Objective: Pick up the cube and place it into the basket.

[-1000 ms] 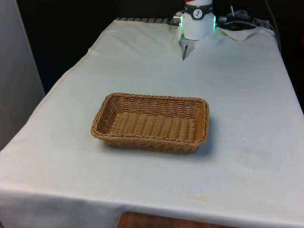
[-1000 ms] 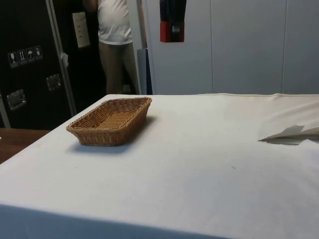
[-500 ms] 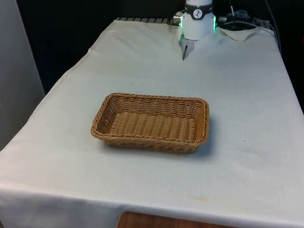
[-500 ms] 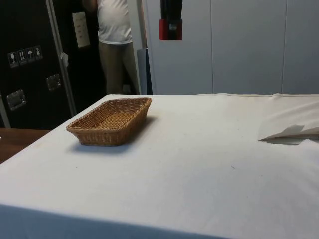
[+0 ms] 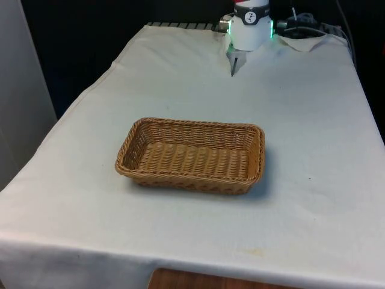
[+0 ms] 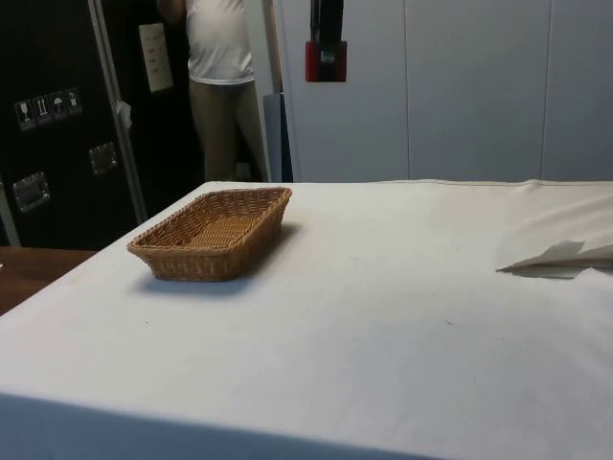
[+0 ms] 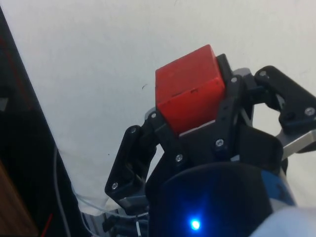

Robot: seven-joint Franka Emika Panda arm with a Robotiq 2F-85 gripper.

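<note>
A red cube [image 7: 190,88] sits clamped between the black fingers of my gripper [image 7: 193,101], which is shut on it. From the side, the cube [image 6: 326,61] hangs high above the table with the gripper [image 6: 326,57] around it, up and to the right of the basket. The woven wicker basket [image 5: 191,155] lies in the middle of the white cloth and holds nothing; it also appears as the basket [image 6: 215,233] at the side view's left.
The robot's white base [image 5: 249,27] stands at the table's far end, with a folded flap of cloth [image 6: 560,257] nearby. A person [image 6: 218,86] stands behind the table beside dark cabinets.
The gripper with the red cube has barely moved in the side view. The basket has not moved.
</note>
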